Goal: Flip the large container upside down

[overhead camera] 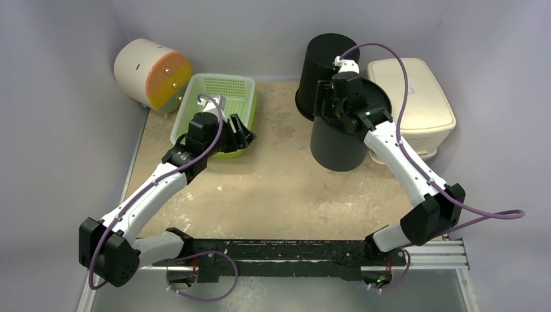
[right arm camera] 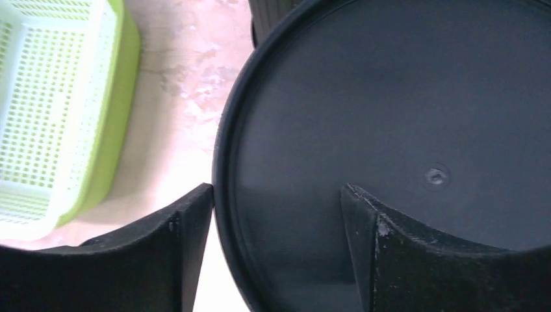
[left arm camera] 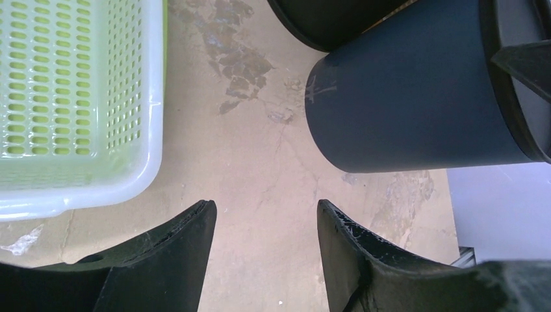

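The large container (overhead camera: pixel 338 140) is a black bucket on the table right of centre, and its open mouth (right arm camera: pixel 390 97) faces the right wrist camera. My right gripper (overhead camera: pixel 328 97) (right arm camera: pixel 276 192) is open astride the rim at the bucket's left side. Its left finger (right arm camera: pixel 188 221) is just outside the rim. Its right finger (right arm camera: pixel 364 214) is inside, away from the wall. My left gripper (overhead camera: pixel 243 133) (left arm camera: pixel 266 205) hovers open over bare table with nothing between its fingers. The bucket (left arm camera: pixel 403 97) lies ahead of it to the right.
A second black bucket (overhead camera: pixel 328 58) (left arm camera: pixel 331 23) stands base up right behind the first. A green perforated basket (overhead camera: pixel 217 97) (left arm camera: pixel 149 97) (right arm camera: pixel 117 97) sits by the left gripper. A white lidded bin (overhead camera: pixel 416 97) is at the back right and a cream drum with an orange end (overhead camera: pixel 153 78) at the back left.
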Robot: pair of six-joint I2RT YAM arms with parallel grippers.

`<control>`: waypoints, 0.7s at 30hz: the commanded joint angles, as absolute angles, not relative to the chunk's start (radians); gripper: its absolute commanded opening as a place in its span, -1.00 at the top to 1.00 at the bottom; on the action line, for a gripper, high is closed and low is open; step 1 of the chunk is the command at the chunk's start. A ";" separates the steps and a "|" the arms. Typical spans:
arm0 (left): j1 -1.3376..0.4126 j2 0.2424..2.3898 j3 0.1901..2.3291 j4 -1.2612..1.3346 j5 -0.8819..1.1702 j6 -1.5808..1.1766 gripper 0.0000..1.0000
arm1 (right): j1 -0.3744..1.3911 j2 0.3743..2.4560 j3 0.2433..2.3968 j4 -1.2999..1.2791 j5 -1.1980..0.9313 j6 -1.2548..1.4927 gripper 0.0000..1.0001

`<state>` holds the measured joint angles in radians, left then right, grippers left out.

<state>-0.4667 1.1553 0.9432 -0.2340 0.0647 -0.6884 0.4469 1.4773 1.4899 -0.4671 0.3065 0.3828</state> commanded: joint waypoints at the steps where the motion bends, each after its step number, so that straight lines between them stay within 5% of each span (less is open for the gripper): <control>1: -0.462 1.146 0.953 -0.236 0.023 -0.647 -0.18 | 0.440 1.446 1.500 -0.572 0.354 0.317 -0.54; 21: -0.436 1.395 1.085 -0.234 -0.162 -0.323 -0.18 | 0.501 1.463 1.836 -0.700 0.325 0.235 -0.63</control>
